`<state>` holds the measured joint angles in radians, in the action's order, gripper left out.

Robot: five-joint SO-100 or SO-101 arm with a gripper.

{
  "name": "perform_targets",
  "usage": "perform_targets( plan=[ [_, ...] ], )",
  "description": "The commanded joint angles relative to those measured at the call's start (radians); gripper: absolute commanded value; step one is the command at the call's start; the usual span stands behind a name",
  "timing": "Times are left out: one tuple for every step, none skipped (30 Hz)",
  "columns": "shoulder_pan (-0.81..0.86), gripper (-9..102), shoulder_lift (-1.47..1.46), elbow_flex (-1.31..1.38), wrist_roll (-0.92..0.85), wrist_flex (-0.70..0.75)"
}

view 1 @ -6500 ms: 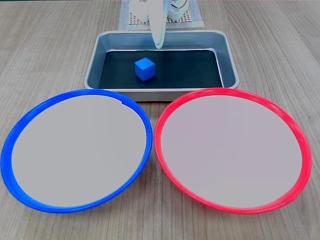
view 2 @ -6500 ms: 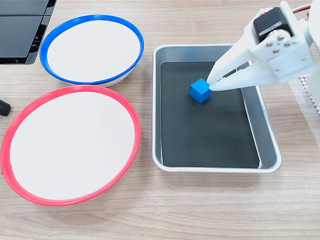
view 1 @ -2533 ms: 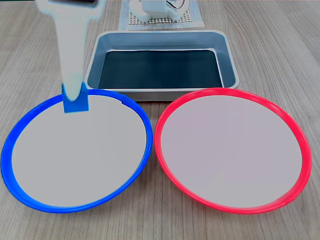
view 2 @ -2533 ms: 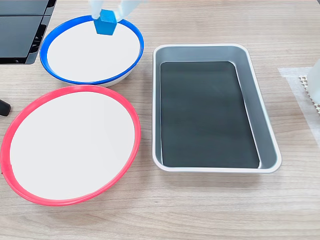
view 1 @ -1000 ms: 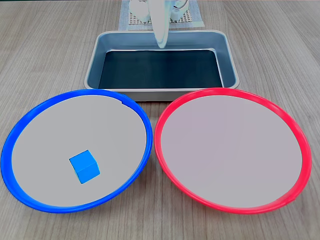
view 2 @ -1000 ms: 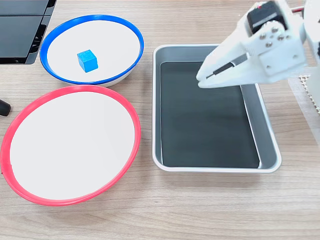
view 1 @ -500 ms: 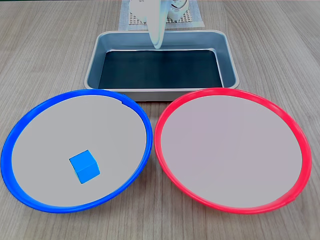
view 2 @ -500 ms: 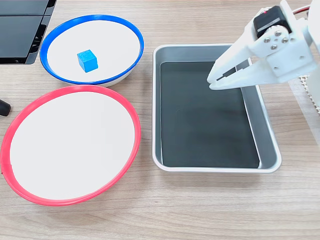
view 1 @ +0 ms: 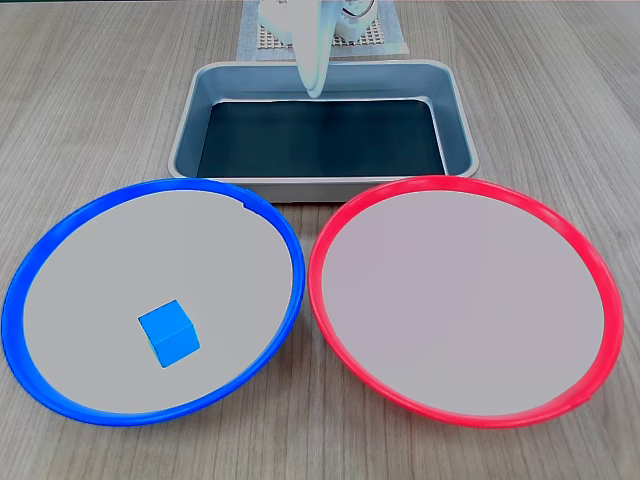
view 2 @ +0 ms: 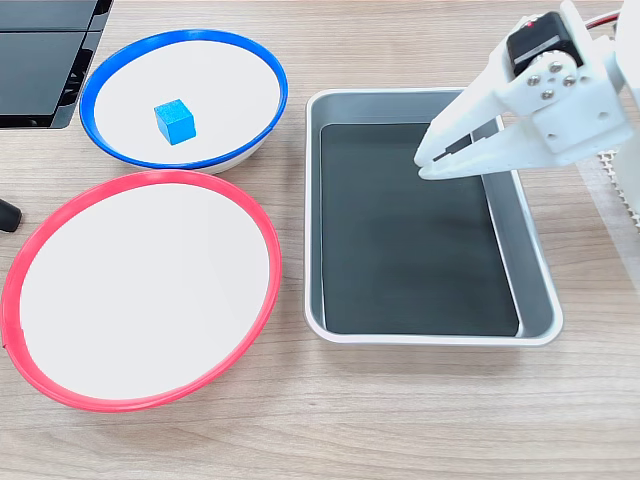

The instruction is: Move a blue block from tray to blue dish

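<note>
One blue block (view 2: 175, 121) rests inside the blue dish (view 2: 262, 66), toward nine o'clock of the tray (view 2: 410, 103); my gripper (view 2: 424, 165) hangs above the tray, fingers nearly together, holding nothing.

Arm (view 2: 560, 90) — cropped at frame edge

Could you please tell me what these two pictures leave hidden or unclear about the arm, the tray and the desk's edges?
- The gripper over the tray: its fingertips nearly meet, so a gap is hard to judge; in the other fixed view it is edge-on.
- The arm's base is cut off by the top and right edges.
- A black object at top left is cut by the frame.
</note>
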<state>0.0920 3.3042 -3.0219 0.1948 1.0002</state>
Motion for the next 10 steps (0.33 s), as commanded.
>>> perform_targets(
  plan=[
    [0.006, 0, 0.023, -0.002, 0.006, 0.003],
    [0.006, 0, 0.023, -0.002, 0.006, 0.003],
    [0.006, 0, 0.023, -0.002, 0.006, 0.003],
    [0.006, 0, 0.023, -0.002, 0.006, 0.003],
    [0.006, 0, 0.023, -0.002, 0.006, 0.003],
    [0.006, 0, 0.023, -0.002, 0.006, 0.003],
    [0.006, 0, 0.023, -0.002, 0.006, 0.003],
    [0.006, 0, 0.023, -0.002, 0.006, 0.003],
    [0.006, 0, 0.023, -0.002, 0.006, 0.003],
    [0.006, 0, 0.023, -0.002, 0.006, 0.003]
  ],
)
